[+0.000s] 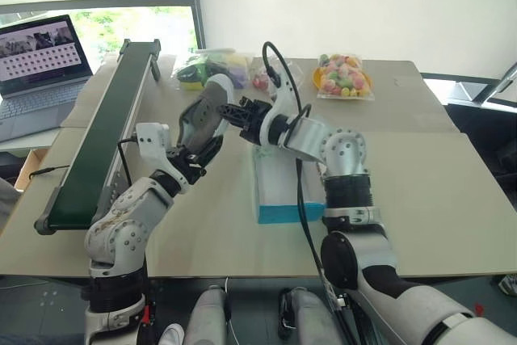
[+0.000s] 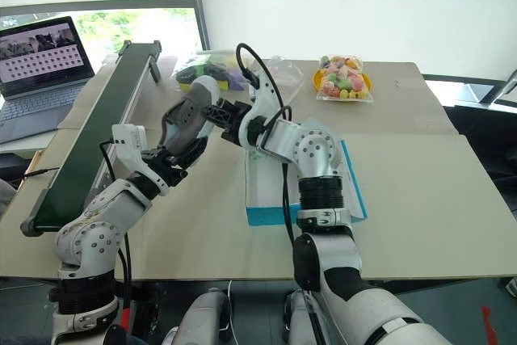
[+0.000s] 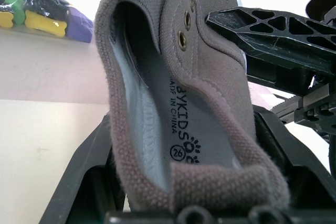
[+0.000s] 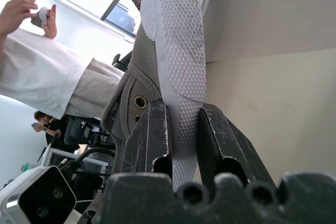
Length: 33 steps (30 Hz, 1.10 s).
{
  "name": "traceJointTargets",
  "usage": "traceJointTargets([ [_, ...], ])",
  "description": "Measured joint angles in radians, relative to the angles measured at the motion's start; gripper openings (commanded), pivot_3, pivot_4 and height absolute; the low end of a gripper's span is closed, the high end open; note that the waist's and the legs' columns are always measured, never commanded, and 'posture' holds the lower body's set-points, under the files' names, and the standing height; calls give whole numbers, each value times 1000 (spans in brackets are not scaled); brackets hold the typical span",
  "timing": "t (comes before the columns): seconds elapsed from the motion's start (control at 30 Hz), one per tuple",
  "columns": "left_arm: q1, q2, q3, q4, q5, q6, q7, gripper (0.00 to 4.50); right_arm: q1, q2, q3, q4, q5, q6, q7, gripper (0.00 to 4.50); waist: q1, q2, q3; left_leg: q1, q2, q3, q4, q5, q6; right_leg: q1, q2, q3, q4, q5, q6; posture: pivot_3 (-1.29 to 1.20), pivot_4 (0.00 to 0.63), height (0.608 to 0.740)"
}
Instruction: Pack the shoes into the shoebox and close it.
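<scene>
Shoe: one grey-taupe sneaker [image 1: 203,115] is held up in the air over the table [image 1: 420,191], between the two grippers, left of the shoebox; its toe points up and away.
Left gripper: the left gripper [image 1: 198,153] grasps the heel end, one black finger on each side of the heel, as the left wrist view shows; the fingertips are partly covered by the canvas.
Right gripper: the right gripper [image 4: 181,129] is clamped on the shoe's white sole edge, a finger [image 4: 149,135] on the canvas side and the other on the ribbed sole.
Shoebox: the turquoise shoebox [image 2: 262,214] lies on the table under the right forearm, which hides part of it; whether anything lies inside cannot be told.
Second shoe: cannot be made out.
Background: a green conveyor belt [image 1: 105,127] runs along the table's left side, a laptop [image 1: 36,70] is beyond it, and clear bags of colourful items [image 1: 345,76] sit at the far edge.
Person: the right wrist view shows a person in a white shirt [image 4: 37,72], cut off by the frame.
</scene>
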Motion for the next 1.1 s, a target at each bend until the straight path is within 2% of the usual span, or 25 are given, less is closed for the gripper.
traceJointTargets([
  [0.07, -1, 18, -13, -1, 19, -9, -6, 2595, 0, 0, 5, 0, 4, -2, -7, 292, 0, 0, 0, 0, 0, 0, 0, 0, 0, 0, 0, 0, 0, 0, 0, 0, 150, 681],
  [0.13, 0, 25, -22, -1, 38, -23, -14, 3554, 0, 0, 9, -2, 9, -7, -12, 288, 0, 0, 0, 0, 0, 0, 0, 0, 0, 0, 0, 0, -1, 0, 0, 0, 150, 681],
  [0.17, 0, 25, -26, -1, 39, -24, -17, 3673, 0, 0, 12, -5, 9, -9, -15, 288, 0, 0, 0, 0, 0, 0, 0, 0, 0, 0, 0, 0, -1, 0, 0, 0, 150, 681],
  [0.23, 1, 29, -38, 0, 46, -25, -30, 4426, 0, 0, 22, -17, 14, -14, -25, 288, 1, 0, 0, 0, 0, 0, -1, 0, 0, 0, 0, 0, -1, 0, 0, 0, 150, 681],
  [0.43, 23, 42, -82, -2, 90, -42, -57, 4477, -4, -6, 26, -14, -27, -76, -77, 288, 0, 0, 0, -1, 0, 0, -2, 0, 0, 0, 0, 0, -4, 0, 0, 0, 150, 681],
  [0.57, 62, 56, -126, -7, 112, -51, -95, 4477, -48, -50, 1, -3, -62, -90, -107, 288, 4, 1, 1, -2, 0, 0, -3, 1, 1, 0, 0, -1, -5, 0, 0, 0, 150, 681],
  [0.7, 76, 58, -139, -18, 123, -62, -113, 4477, -57, -173, -32, -5, -76, -37, -138, 288, 13, 2, 1, -2, -2, 0, -3, 0, 0, 0, -1, 0, -7, 0, 0, 0, 150, 681],
  [0.83, 97, 71, -168, -23, 140, -62, -136, 4477, -56, -346, -14, -25, -107, 120, -121, 288, 11, 4, 3, -3, -2, 0, -3, 1, 2, 0, -1, 0, -8, 0, 1, 0, 150, 681],
  [0.93, 114, 125, -204, -44, 169, -71, -190, 4477, -52, -459, 21, -74, -112, 261, -75, 288, 8, 6, 4, -2, -1, 0, -5, 1, 3, -1, 0, 0, -7, 0, 0, 0, 150, 681],
  [1.1, 138, 210, -245, -63, 200, -110, -297, 4477, -4, -532, 66, -141, -121, 459, -18, 288, -3, 6, 4, 0, 0, 0, -6, 1, 3, -1, 2, 0, -7, 0, -1, 0, 150, 681],
])
